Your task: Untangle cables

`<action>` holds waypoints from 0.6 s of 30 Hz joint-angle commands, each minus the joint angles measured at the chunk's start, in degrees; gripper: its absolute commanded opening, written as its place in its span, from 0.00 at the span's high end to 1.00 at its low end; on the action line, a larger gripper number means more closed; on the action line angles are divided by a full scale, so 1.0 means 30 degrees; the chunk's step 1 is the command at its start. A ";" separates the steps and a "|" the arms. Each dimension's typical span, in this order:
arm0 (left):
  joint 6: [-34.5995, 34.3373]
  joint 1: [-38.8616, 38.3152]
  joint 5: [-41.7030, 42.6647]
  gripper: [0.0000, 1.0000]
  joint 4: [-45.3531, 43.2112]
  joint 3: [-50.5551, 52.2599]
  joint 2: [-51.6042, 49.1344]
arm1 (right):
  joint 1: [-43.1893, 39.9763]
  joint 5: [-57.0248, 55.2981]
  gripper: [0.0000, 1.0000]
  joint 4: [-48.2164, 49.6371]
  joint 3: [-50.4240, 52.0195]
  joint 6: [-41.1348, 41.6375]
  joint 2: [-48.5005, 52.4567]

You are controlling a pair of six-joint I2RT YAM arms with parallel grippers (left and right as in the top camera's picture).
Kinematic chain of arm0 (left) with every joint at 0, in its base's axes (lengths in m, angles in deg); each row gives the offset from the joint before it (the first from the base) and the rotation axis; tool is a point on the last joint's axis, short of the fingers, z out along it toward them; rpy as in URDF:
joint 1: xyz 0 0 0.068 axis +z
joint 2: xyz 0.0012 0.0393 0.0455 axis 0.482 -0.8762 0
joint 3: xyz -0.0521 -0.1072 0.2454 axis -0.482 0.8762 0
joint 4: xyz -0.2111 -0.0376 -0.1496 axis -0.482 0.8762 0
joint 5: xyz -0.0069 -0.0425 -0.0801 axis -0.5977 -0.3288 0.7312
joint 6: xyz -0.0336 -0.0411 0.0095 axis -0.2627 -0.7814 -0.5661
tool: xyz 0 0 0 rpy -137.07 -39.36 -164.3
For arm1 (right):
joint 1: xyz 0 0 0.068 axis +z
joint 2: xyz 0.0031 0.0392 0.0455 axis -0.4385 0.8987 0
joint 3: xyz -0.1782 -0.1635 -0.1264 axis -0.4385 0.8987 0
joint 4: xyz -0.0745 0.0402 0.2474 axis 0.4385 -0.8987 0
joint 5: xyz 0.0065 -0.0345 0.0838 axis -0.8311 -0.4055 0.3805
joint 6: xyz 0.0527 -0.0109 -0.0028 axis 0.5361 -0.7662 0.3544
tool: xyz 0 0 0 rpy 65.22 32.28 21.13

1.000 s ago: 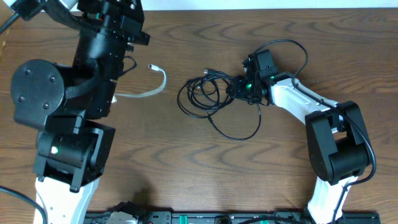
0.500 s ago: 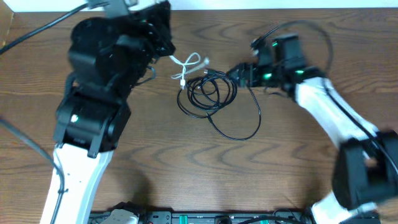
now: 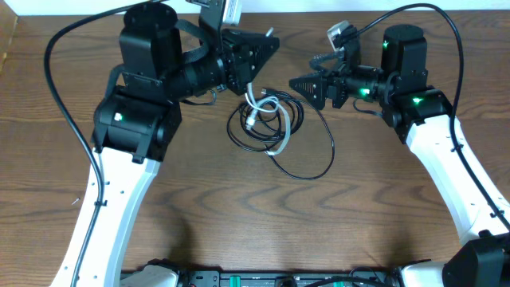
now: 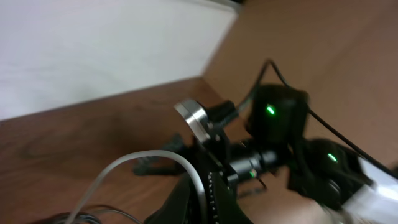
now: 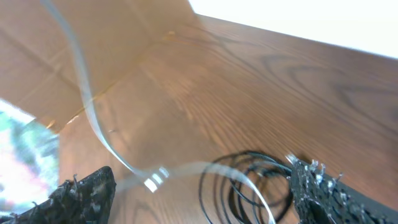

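Both wrist views are smeared by motion, so you get outlines only. In the left wrist view the left pincer (image 3: 256, 60) is cut off at 6 o'clock, a dark blur. The white cable (image 3: 284, 131) arcs up into it, so it reads as pinched on that cable, though the contact itself is not sharp. In the right wrist view the white cable is a ghosted streak from 11 o'clock to the middle. The right pincer (image 3: 303, 82) stands spread, its two rough-faced black fingers (image 5: 84, 190) well apart at the lower corners.

The table (image 3: 239, 215) is dark brown wood with a long, wavy grain. A plain white wall (image 4: 93, 50) borders it at 12 o'clock, and a paler brown creased panel (image 5: 37, 74) stands at the edge.

From overhead, the white cable hangs from the left pincer and drapes over the black cable (image 3: 271, 137), ending toward 6 o'clock. The black cable is thin and glossy. It lies in a loose coil of several rings near the table's middle, with one wide loop trailing out toward 5 o'clock. The right pincer sits at 2 o'clock from the coil, pointing at it.
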 commanded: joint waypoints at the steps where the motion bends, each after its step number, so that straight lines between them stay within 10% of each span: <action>1: 0.0656 0.0758 0.4124 0.93 -0.0036 -0.0240 -0.0189 | 0.0022 0.3118 0.13 0.0678 -0.0117 -0.1188 0.0117; 18: -0.1137 0.1450 0.7708 0.92 -0.0124 -0.0240 -0.0306 | 0.1545 0.5136 0.14 0.5719 -0.0117 0.1042 0.2040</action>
